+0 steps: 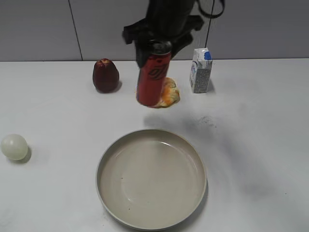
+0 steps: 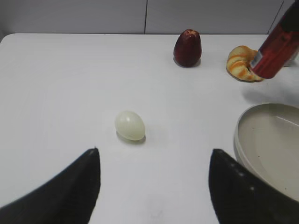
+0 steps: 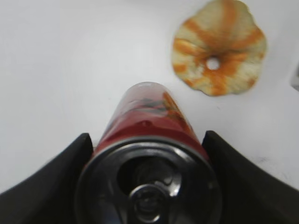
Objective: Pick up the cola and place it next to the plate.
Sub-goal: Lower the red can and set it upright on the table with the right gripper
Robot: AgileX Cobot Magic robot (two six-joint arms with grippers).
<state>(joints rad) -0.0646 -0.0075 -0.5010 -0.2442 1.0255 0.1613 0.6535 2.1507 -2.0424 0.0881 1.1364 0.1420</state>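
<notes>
The cola [image 1: 153,77] is a slim red can with a black emblem and a dark pull-tab top. The right claw [image 3: 148,182] pinches it near the top, lifted off the tabletop [image 1: 251,145], behind the plate [image 1: 108,159]. Its long axis is nearly vertical, the bottom leaning slightly left. The left claw [image 2: 154,186] is spread.

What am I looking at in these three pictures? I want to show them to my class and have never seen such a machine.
It is a robot with two arms, each ending in a two-fingered hand. One camera faces the white table; one sits on each wrist. The right hand holds a red cola can in the air, in front of a frilly orange-and-cream thing. The left hand is open and empty, near a pale egg. Also there: a cream plate, a dark red fruit and a small carton.
</notes>
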